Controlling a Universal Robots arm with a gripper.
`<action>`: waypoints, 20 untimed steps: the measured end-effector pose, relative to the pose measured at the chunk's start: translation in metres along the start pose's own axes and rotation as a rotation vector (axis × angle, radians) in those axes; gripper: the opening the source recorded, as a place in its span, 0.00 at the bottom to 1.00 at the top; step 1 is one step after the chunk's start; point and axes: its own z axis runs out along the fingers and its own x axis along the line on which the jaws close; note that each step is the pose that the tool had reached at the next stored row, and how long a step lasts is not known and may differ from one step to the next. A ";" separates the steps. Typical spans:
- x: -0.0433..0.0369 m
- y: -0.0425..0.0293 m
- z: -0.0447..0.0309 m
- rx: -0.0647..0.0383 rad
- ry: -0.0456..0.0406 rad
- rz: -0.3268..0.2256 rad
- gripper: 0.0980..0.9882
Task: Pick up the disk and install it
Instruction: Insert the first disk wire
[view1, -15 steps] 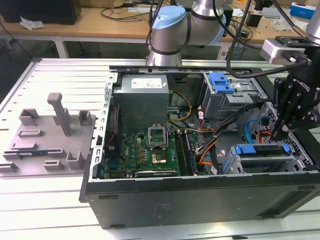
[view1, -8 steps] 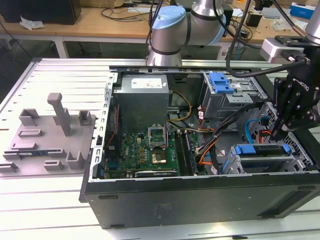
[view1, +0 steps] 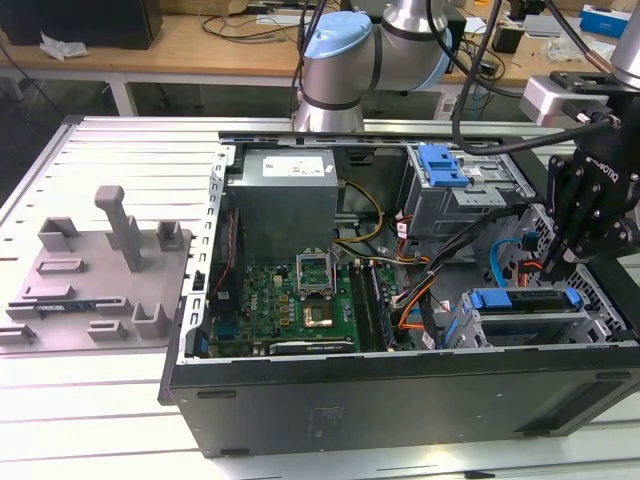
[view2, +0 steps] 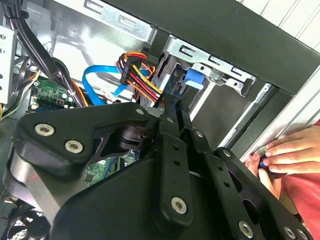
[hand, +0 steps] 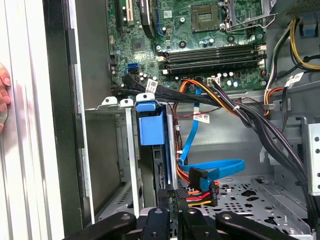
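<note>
The disk (view1: 525, 300) lies in the drive cage at the near corner of the open computer case, on the exterior view's right, its blue frame along the top edge. The frame's blue end (hand: 150, 127) shows in the cage slot in the first wrist view, and a blue tab (view2: 192, 80) shows in the second wrist view. My gripper (view1: 553, 265) hangs just above the cage, slightly toward the exterior view's right. Its thin black fingers (view2: 172, 102) stand together, almost shut, with a small gap between them. They point toward the cables beside the cage (hand: 173, 192).
A blue flat cable (hand: 210, 167) and a red-yellow-black power plug (hand: 200, 187) lie close to the fingertips. A second blue-framed bay (view1: 445, 165) sits further back. The motherboard (view1: 300, 300) and power supply (view1: 285, 195) fill the case's middle. A person's hands are at the table's edge.
</note>
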 end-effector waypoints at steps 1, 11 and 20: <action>0.0004 0.0000 0.0001 0.000 0.0000 0.000 0.07; 0.0051 -0.0001 0.0015 0.000 0.0003 0.000 0.07; 0.0053 0.0002 0.0036 0.000 0.0003 0.000 0.07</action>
